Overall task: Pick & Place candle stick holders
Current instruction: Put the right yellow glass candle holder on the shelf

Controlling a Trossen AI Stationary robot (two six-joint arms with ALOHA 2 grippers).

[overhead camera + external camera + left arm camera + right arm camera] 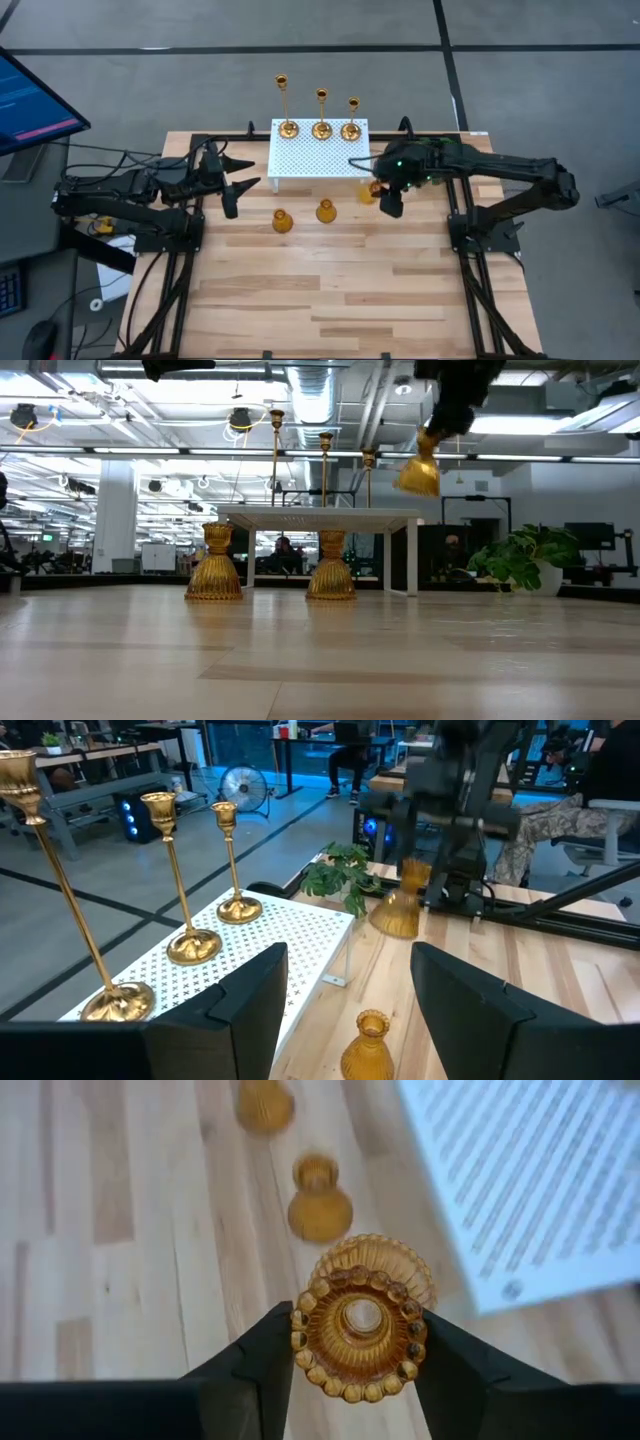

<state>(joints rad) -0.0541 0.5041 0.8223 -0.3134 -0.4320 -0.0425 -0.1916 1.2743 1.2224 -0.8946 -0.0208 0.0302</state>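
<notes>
The counter is made of pale wooden planks and stands on a grey floor crossed by dark lines. A monitor with a lit screen sits off one corner. Beyond the counter lies a large open workspace: a white column, exposed ducts and pipes overhead, and long rows of bright ceiling lights. A green leafy plant stands to one side. Farther back there are desks, a round floor fan and a seated person.
</notes>
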